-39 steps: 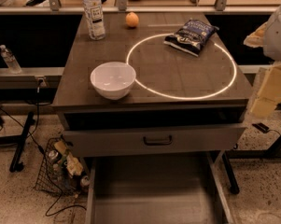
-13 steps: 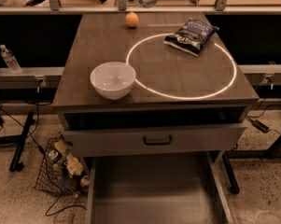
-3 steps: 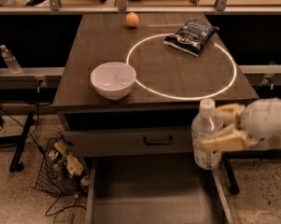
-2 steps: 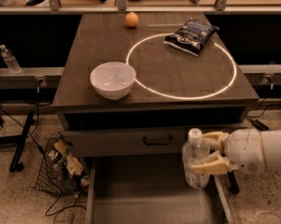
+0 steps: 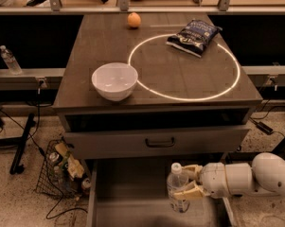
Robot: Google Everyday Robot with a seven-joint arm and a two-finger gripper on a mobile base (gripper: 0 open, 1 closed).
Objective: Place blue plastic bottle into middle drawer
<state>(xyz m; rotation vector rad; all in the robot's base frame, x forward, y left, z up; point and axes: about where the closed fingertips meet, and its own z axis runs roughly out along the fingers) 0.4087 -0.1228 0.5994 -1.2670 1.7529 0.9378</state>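
Observation:
The blue plastic bottle (image 5: 178,189) is clear with a white cap and is held upright at the open middle drawer (image 5: 128,195), towards its right side. Whether its base touches the drawer's flat grey floor cannot be told. My gripper (image 5: 186,181) reaches in from the right on a white arm. Its tan fingers (image 5: 191,169) are shut on the bottle's upper body, one behind it and one in front.
A white bowl (image 5: 114,81), an orange (image 5: 134,20) and a dark chip bag (image 5: 193,30) sit on the cabinet top. The grey drawer front with a black handle (image 5: 160,142) juts out above the tray. A wire basket of trash (image 5: 61,170) stands at the left, and a small bottle (image 5: 10,59) stands on a shelf further left.
My gripper has carried the bottle down and to the left, from high above the open drawer's right side to lower down at the drawer.

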